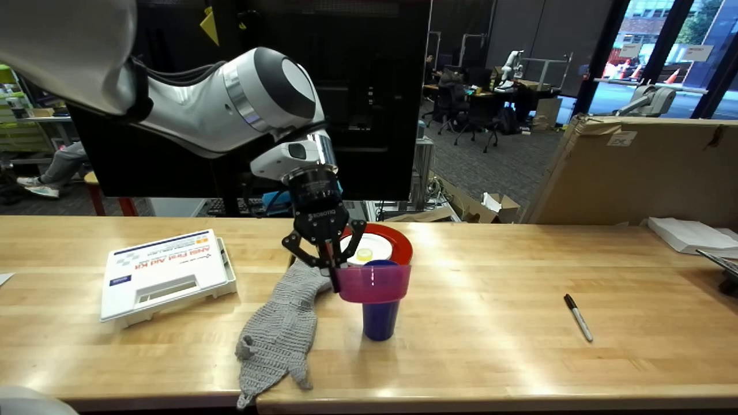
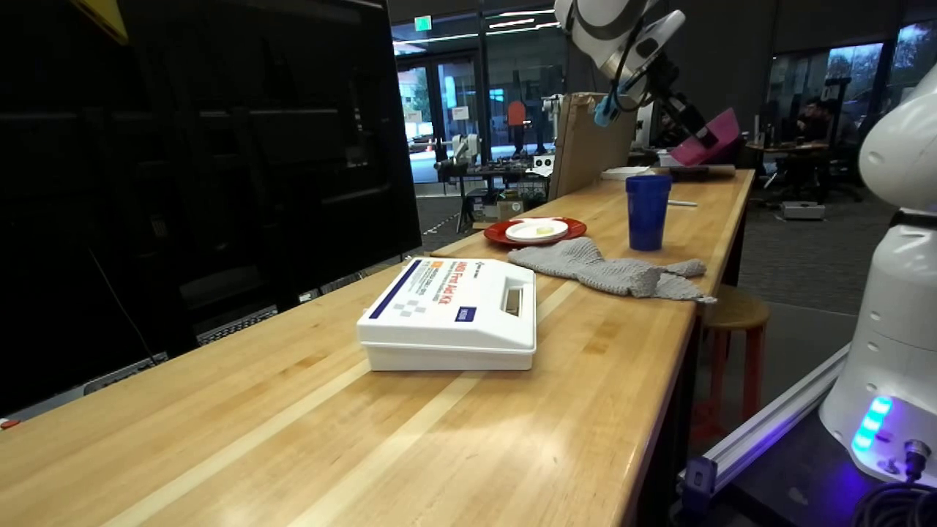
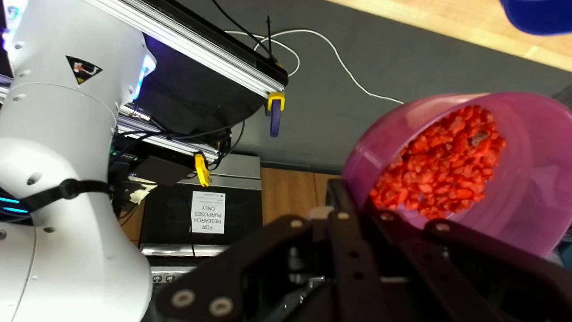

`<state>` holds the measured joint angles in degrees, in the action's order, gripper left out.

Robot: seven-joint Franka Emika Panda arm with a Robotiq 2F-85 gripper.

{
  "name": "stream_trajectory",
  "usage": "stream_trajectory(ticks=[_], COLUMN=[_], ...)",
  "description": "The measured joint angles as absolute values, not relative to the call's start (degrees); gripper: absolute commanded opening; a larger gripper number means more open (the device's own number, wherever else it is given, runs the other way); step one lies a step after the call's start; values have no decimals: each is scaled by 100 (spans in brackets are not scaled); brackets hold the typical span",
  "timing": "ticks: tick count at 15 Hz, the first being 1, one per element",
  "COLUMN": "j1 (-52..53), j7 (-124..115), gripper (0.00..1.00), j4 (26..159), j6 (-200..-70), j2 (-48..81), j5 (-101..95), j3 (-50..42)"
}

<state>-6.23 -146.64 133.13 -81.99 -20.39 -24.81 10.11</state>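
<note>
My gripper (image 1: pixel 333 282) is shut on the side of a translucent pink bowl (image 1: pixel 373 283) and holds it in the air. The gripper (image 2: pixel 704 137) and the bowl (image 2: pixel 723 133) also show in an exterior view, where the bowl is tilted. In the wrist view, the black fingers (image 3: pixel 351 201) pinch the near wall of the bowl (image 3: pixel 532 188). Small red pieces (image 3: pixel 447 165) lie inside it. A blue cup (image 1: pixel 379 323) stands upright on the table, partly behind the bowl in one exterior view. The cup also shows in an exterior view (image 2: pixel 647 212) and at the wrist view's corner (image 3: pixel 543 15).
A grey knitted cloth (image 1: pixel 282 323) lies beside the cup and hangs over the table edge. A red plate (image 1: pixel 403 245) bears a white plate (image 1: pixel 383 246) with a yellowish thing on it. A white first aid kit (image 1: pixel 167 271), a marker (image 1: pixel 578 317) and a large cardboard box (image 1: pixel 640 173) also show.
</note>
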Motion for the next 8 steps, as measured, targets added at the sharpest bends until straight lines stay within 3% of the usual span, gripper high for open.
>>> stream_trajectory(ticks=[8], j1=[-466], j7=[-14664], gripper=[1], j4=[13118], j6=[-7964], j2=[-1729], j5=[-2541], j3=[994])
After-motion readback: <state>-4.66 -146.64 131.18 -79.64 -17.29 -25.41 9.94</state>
